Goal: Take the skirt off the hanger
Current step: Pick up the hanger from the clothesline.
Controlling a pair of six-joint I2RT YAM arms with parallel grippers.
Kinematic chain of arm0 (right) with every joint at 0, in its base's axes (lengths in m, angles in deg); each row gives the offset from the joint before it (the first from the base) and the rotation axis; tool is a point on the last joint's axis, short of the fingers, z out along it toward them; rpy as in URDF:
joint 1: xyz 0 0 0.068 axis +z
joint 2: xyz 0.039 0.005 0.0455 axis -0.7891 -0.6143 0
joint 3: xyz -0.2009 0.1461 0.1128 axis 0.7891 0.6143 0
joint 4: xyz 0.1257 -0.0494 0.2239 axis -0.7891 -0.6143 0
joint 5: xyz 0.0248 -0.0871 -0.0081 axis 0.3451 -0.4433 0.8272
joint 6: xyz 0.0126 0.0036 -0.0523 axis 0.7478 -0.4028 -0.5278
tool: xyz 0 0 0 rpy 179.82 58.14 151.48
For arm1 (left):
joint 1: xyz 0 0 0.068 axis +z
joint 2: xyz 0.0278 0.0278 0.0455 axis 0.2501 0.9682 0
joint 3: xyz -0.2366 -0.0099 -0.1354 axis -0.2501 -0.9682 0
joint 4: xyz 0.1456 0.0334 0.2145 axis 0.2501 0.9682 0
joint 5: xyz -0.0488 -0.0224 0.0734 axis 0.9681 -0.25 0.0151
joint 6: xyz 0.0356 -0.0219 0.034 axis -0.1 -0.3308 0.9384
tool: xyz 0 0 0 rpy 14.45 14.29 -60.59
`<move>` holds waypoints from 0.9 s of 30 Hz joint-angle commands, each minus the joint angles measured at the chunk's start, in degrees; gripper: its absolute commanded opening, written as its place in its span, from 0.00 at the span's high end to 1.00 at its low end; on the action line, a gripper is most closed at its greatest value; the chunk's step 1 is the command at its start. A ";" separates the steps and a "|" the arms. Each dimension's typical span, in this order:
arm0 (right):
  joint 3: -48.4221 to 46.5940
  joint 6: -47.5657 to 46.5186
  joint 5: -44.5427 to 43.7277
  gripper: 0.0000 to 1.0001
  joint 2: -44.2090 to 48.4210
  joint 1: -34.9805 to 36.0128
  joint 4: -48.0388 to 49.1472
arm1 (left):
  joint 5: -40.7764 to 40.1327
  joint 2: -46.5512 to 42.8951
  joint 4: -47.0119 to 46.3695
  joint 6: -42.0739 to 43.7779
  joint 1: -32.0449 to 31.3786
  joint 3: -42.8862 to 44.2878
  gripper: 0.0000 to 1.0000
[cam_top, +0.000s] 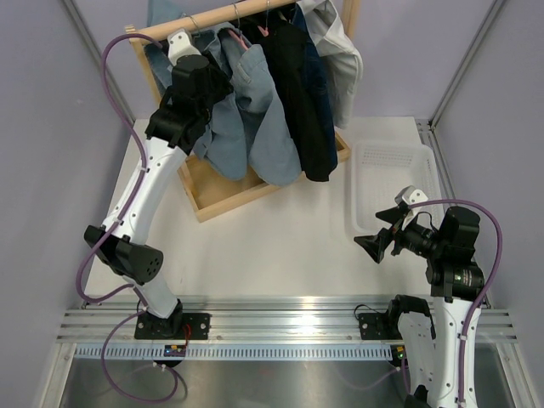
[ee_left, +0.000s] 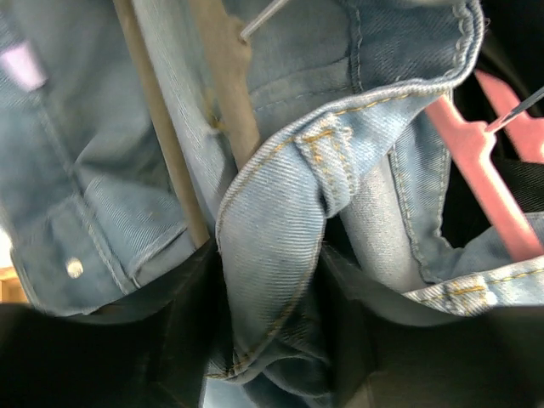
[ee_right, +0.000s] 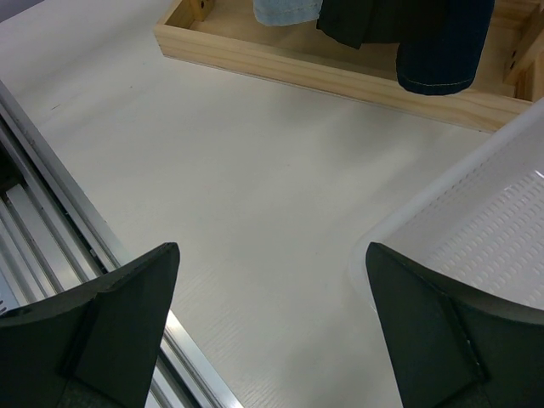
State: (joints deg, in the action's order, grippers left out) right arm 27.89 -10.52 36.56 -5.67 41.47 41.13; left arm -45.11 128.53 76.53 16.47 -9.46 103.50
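A light blue denim skirt [cam_top: 259,110] hangs on a pink hanger [cam_top: 244,38] from the wooden rail [cam_top: 212,17] of the rack. My left gripper [cam_top: 219,83] is raised among the denim at the top of the rack. In the left wrist view the skirt's folded waistband [ee_left: 280,212], with its belt loop, fills the gap between the dark fingers [ee_left: 183,297] of the left gripper [ee_left: 270,272], which is closing on it. The pink hanger [ee_left: 476,161] shows at the right. My right gripper [cam_top: 375,246] [ee_right: 272,255] hovers open and empty over the table.
Dark garments [cam_top: 297,85] and a pale one hang to the right of the skirt. The rack's wooden base frame [cam_top: 229,200] lies on the table. A white perforated basket [cam_top: 395,166] [ee_right: 484,212] sits at the right, beside the right gripper. A metal rail [cam_top: 280,323] runs along the near edge.
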 commanded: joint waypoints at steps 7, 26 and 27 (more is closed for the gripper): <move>-0.72 -0.93 1.06 0.01 0.64 0.09 -0.06 | 0.73 -3.00 2.61 6.39 -0.14 -3.41 1.00; -0.72 -0.84 1.50 0.00 0.37 0.09 0.03 | 11.99 -21.20 -12.58 22.30 -0.40 -12.81 1.00; -0.72 -0.75 1.50 0.01 0.37 0.09 0.03 | 12.60 -22.07 -13.20 22.82 -0.40 -14.03 1.00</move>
State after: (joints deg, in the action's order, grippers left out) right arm 27.89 -10.67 36.65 -5.26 41.47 41.11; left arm -35.86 110.35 74.93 35.49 -9.62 90.03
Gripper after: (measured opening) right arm 0.993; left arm 0.151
